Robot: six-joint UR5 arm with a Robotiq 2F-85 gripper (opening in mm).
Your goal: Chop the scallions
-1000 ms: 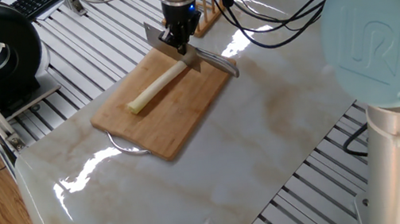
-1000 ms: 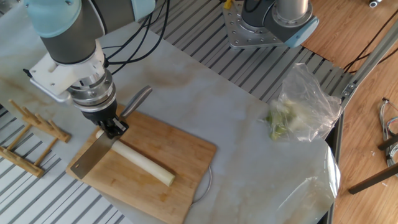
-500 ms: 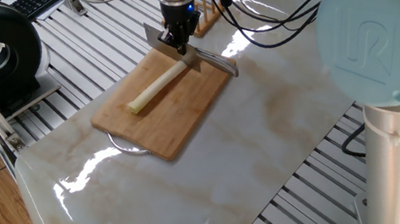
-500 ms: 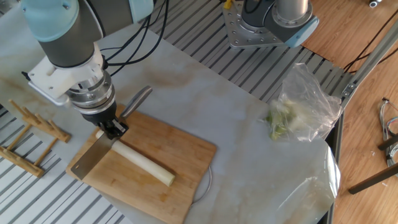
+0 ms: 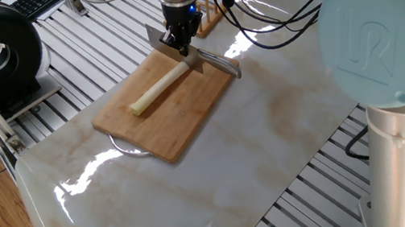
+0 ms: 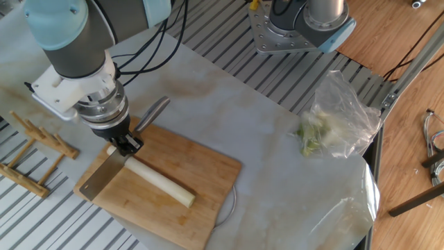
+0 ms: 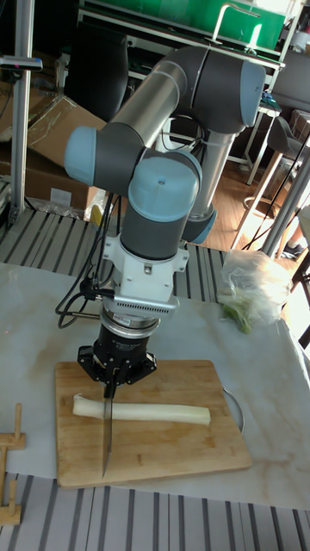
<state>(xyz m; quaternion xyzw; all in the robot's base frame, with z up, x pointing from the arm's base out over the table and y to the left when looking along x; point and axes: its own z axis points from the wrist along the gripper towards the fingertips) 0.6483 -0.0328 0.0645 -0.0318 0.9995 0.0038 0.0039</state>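
- The black two-finger gripper (image 5: 179, 44) (image 6: 125, 144) (image 7: 110, 385) points straight down over the far end of the rectangular bamboo cutting board (image 5: 147, 126) (image 6: 208, 187) (image 7: 172, 448).
- Its fingers are closed on the spine of a steel cleaver with a flat rectangular blade and a metal handle (image 5: 215, 61) (image 6: 97, 180) (image 7: 106, 439).
- The blade stands on edge, crossing the stalk at right angles near its white end; in the tall fixed view the edge lies across the stalk and reaches the board in front of it.
- I cannot tell from any view whether the edge has passed through the stalk.
- The scallion, a thick cream-white stalk with a yellowish-green end (image 5: 158, 88) (image 6: 163, 186) (image 7: 146, 412), lies whole on the board, running along the board's length.
- Its greenish end points away from the blade and rests near the board's end with the metal loop handle.
- The board sits on a pale marbled sheet over the slatted metal table (image 5: 288, 140) (image 6: 277, 153) (image 7: 258, 379).
- A clear plastic bag of pale leafy greens (image 6: 333, 125) (image 7: 250, 297) lies on the sheet, well apart from the board.
- A slotted wooden rack (image 6: 35, 156) (image 7: 10, 473) stands just beside the board on the gripper's side.
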